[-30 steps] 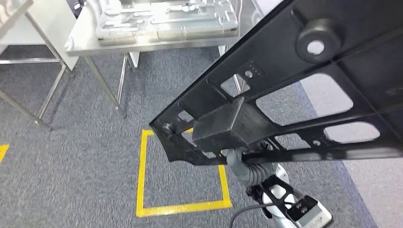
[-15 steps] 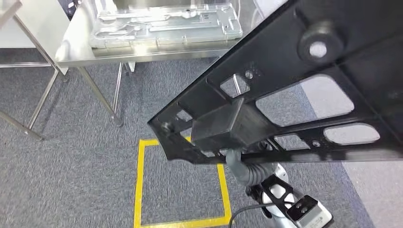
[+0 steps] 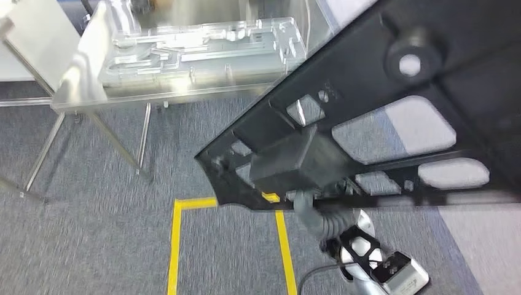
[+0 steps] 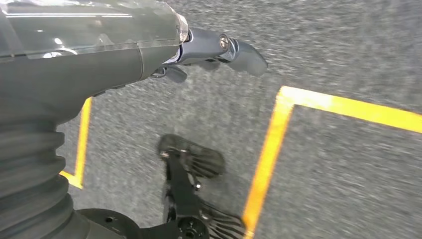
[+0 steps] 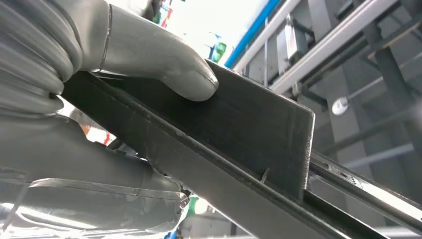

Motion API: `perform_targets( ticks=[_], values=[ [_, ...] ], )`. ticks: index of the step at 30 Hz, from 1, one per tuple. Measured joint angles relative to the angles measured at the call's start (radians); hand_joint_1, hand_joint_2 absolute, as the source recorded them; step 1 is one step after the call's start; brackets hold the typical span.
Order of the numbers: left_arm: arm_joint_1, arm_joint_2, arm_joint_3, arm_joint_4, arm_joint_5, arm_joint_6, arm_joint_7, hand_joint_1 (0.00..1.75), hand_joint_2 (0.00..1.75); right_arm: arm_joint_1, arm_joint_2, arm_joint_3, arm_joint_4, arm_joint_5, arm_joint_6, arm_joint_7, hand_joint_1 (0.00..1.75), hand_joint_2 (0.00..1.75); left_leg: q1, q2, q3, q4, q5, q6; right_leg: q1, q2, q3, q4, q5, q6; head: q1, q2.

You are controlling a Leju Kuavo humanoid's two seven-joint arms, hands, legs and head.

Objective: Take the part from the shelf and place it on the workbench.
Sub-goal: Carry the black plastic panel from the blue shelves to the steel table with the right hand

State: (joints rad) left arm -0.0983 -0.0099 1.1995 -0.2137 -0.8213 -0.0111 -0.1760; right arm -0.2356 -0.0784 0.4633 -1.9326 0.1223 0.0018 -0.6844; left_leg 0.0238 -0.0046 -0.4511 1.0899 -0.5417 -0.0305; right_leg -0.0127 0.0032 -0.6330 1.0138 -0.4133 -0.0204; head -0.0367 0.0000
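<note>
A large black plastic part [image 3: 393, 117], a flat frame with cut-outs and a box-shaped block, fills the right of the head view, tilted above the floor. My right hand [image 3: 305, 204] grips it from beneath at the block, mostly hidden by the part. In the right wrist view the grey thumb [image 5: 164, 64] presses on the black part [image 5: 249, 129]. The steel workbench [image 3: 153, 95] stands ahead at the upper left and carries a shiny moulded fixture [image 3: 203, 46]. My left hand [image 4: 209, 50] hangs over the carpet and holds nothing, its fingers loosely apart.
Grey carpet with a yellow taped square [image 3: 175, 246] lies between me and the workbench. The bench's thin metal legs [image 3: 144, 141] reach the floor near the square. A second metal frame [image 3: 37, 160] stands at the far left. A lighter floor strip [image 3: 485, 246] runs along the right.
The whole picture has shifted: the camera has moved, and the workbench and the yellow square now sit lower and nearer. My right hand's hold on the part looks the same.
</note>
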Motion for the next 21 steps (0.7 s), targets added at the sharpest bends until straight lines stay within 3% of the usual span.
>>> perform_targets(
  ticks=[1,3,5,6,7,9,10,11,13,14,16,19,20,21],
  values=[
    [-0.001,0.000,0.000,0.000,0.000,0.000,0.000,0.00,1.75,0.000,0.000,0.000,0.000,0.000,0.000,0.000,1.75,1.75,0.000,0.000,-0.042,0.065,-0.008,0.000,0.000,0.000,0.016,-0.006,-0.010,-0.005,0.000,0.000],
    [0.001,0.000,0.000,0.000,0.000,0.000,0.000,0.00,1.75,0.000,0.000,0.000,0.000,0.000,0.000,0.000,1.75,1.75,-0.001,0.000,-0.131,0.167,-0.066,-0.002,0.003,0.004,0.044,-0.009,-0.034,-0.011,0.000,0.000],
    [0.005,0.000,0.000,0.000,0.000,0.000,0.000,0.00,1.75,0.001,0.000,0.000,0.001,0.000,0.002,0.000,1.75,1.75,-0.003,0.000,-0.185,0.178,-0.118,-0.001,0.009,0.008,0.077,-0.009,-0.060,-0.013,0.000,0.000],
    [0.006,0.000,0.000,0.000,0.000,0.000,0.000,0.00,1.75,0.001,0.000,0.000,0.002,-0.001,0.003,0.000,1.75,1.75,-0.004,0.000,-0.195,0.146,-0.109,0.004,0.012,0.009,0.096,-0.009,-0.073,-0.014,0.000,0.000],
    [0.007,0.000,0.000,0.000,0.000,0.000,0.000,0.00,1.75,0.001,0.000,0.000,0.003,-0.001,0.004,0.000,1.75,1.75,-0.007,0.000,-0.197,0.094,-0.067,0.012,0.016,0.010,0.115,-0.010,-0.088,-0.014,0.000,0.000],
    [0.009,0.003,0.000,0.000,0.000,0.000,0.001,0.00,1.75,0.001,0.000,0.000,0.008,-0.003,0.008,0.000,1.75,1.75,-0.019,-0.001,-0.194,-0.015,0.067,0.035,0.019,0.012,0.144,-0.012,-0.113,-0.011,0.000,0.000],
    [0.010,0.004,0.000,0.000,0.000,0.000,0.001,0.00,1.75,0.002,0.000,-0.001,0.010,-0.003,0.010,0.000,1.75,1.75,-0.025,0.000,-0.191,-0.048,0.115,0.043,0.019,0.014,0.153,-0.016,-0.122,-0.007,0.000,0.000],
    [0.011,0.005,0.000,0.000,-0.001,0.000,0.000,0.00,1.75,0.003,0.000,-0.001,0.013,-0.003,0.012,0.000,1.75,1.75,-0.029,-0.001,-0.189,-0.068,0.139,0.049,0.018,0.016,0.159,-0.017,-0.125,-0.002,0.000,0.000],
    [0.009,0.006,0.000,0.000,-0.001,0.000,-0.001,0.00,1.75,0.002,0.000,-0.003,0.015,-0.001,0.013,0.000,1.75,1.75,-0.030,-0.001,-0.167,-0.088,0.132,0.056,0.017,0.015,0.167,-0.012,-0.120,0.011,0.000,0.000],
    [0.008,0.006,0.000,0.000,-0.001,0.000,-0.001,0.00,1.75,0.000,0.000,-0.003,0.016,0.002,0.013,0.000,1.75,1.75,-0.028,-0.002,-0.153,-0.099,0.130,0.061,0.017,0.013,0.163,0.009,-0.114,0.016,0.000,0.000],
    [0.005,0.005,0.000,0.000,-0.001,-0.001,-0.002,0.00,1.75,-0.005,0.001,-0.004,0.016,0.005,0.013,0.000,1.75,1.75,-0.022,-0.003,-0.124,-0.113,0.123,0.068,0.014,0.009,0.115,0.099,-0.120,0.025,0.000,0.000],
    [0.005,0.004,0.000,0.000,-0.001,-0.001,-0.001,0.00,1.75,-0.005,0.001,-0.005,0.019,0.007,0.012,0.000,1.75,1.75,-0.021,-0.004,-0.095,-0.117,0.098,0.070,0.004,0.007,-0.007,0.250,-0.190,0.040,0.000,0.000],
    [0.006,0.004,0.000,0.000,-0.001,-0.002,-0.001,0.00,1.75,-0.005,0.001,-0.005,0.020,0.008,0.012,0.000,1.75,1.75,-0.020,-0.004,-0.084,-0.117,0.089,0.069,0.000,0.006,-0.031,0.256,-0.200,0.045,0.000,0.000],
    [0.006,0.003,0.000,0.000,-0.001,-0.002,-0.001,0.00,1.75,-0.005,0.001,-0.005,0.021,0.009,0.012,0.000,1.75,1.75,-0.019,-0.005,-0.070,-0.117,0.078,0.067,-0.002,0.004,-0.039,0.231,-0.188,0.050,0.000,0.000]
  ],
)
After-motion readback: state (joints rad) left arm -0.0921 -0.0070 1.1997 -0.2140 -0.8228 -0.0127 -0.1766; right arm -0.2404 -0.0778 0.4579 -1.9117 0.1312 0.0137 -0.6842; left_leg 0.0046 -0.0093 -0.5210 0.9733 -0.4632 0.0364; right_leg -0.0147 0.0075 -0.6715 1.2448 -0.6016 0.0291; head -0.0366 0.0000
